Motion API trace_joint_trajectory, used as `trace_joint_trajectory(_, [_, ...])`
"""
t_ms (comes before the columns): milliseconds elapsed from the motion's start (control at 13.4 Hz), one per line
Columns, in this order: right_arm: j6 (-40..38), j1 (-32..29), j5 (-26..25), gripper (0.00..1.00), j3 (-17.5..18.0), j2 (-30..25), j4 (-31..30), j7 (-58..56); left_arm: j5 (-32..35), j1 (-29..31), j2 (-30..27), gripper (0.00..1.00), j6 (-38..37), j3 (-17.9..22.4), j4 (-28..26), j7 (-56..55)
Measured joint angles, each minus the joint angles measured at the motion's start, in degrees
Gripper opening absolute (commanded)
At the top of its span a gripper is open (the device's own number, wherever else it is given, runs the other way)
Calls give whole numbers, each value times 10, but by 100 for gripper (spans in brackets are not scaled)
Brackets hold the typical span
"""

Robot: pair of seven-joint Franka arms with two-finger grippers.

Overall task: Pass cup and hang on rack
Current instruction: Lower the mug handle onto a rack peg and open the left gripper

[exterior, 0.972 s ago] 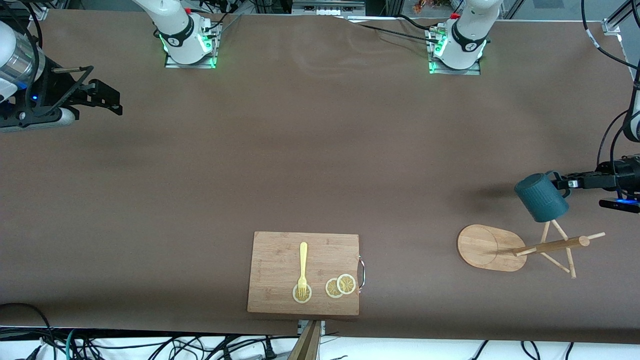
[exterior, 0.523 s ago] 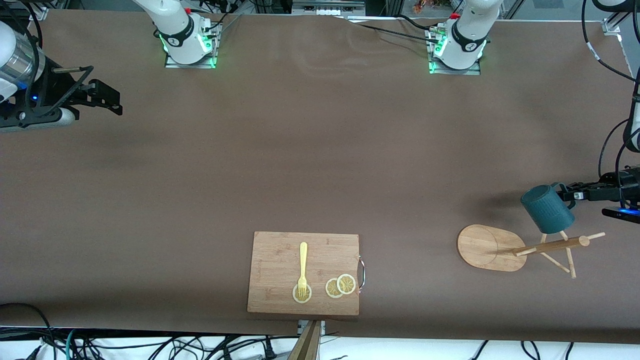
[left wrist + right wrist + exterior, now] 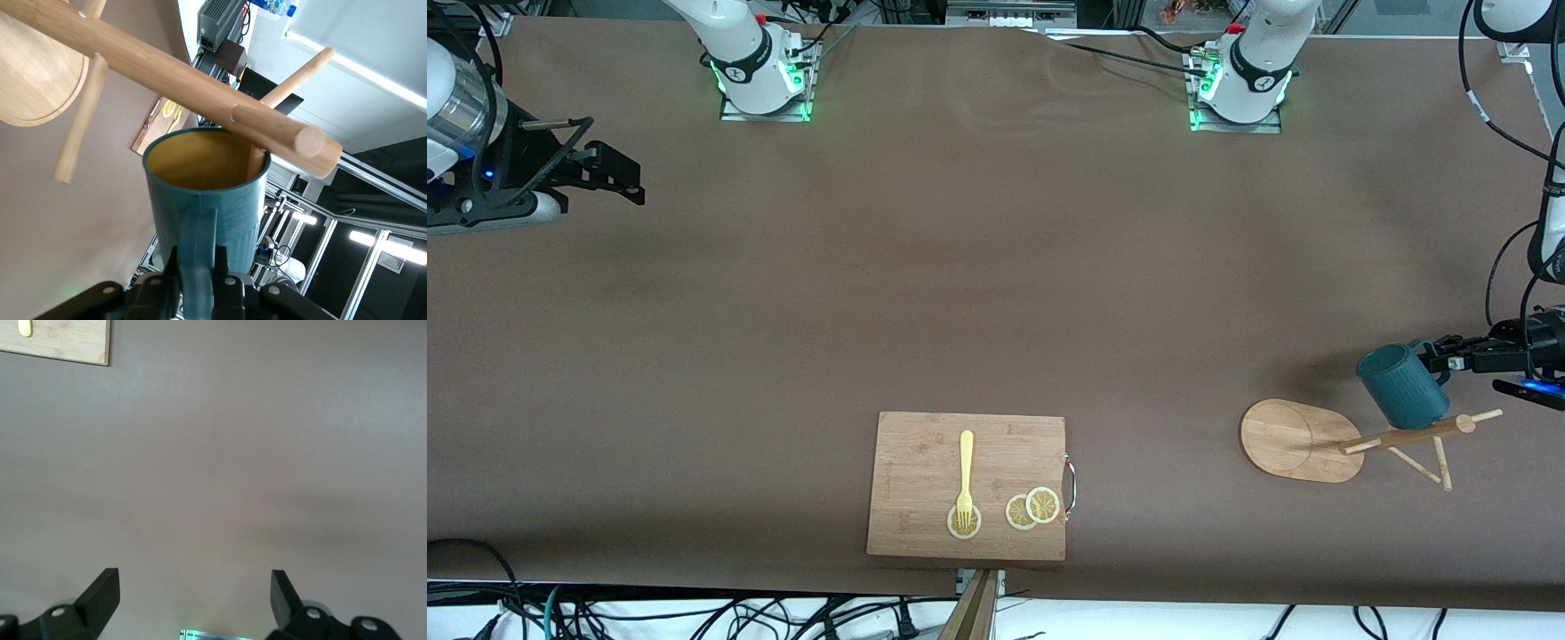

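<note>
Left gripper point(image 3: 1440, 360) grasps the cup point(image 3: 1402, 386) by its handle, fingers point(image 3: 223, 283) clamped on either side. The cup is airborne at the rack point(image 3: 1352, 438), at the left arm's end of the table. In the left wrist view a peg point(image 3: 283, 85) enters the cup's mouth. Right gripper point(image 3: 618, 173) waits over bare table point(image 3: 925, 267) at the right arm's end, fingers point(image 3: 100, 593) spread, nothing between them. Cutting board point(image 3: 967, 484) carries a fork point(image 3: 965, 476) and lemon slices point(image 3: 1032, 508).

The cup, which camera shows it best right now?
The left wrist view: the cup fills it, handle pinched by the left end effector, a peg inside. The front view shows it small; the right wrist view misses it.
</note>
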Motion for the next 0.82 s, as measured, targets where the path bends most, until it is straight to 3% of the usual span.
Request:
trace_joint_trajectory(224, [0,0,0,100,0,0,0,0,16,2,4,100,0,2,4,0])
trace_joint_trajectory(374, [0,0,0,100,0,0,0,0,76,2,3,100,-2,0,16,0])
trace_joint_trajectory(598, [0,0,0,100,0,0,0,0,237,-14,-27,100,-4,-17,51,-1])
trace_joint_trajectory(822, [0,0,0,100,0,0,0,0,409,-84,-118,100,-5,-23,71,-13])
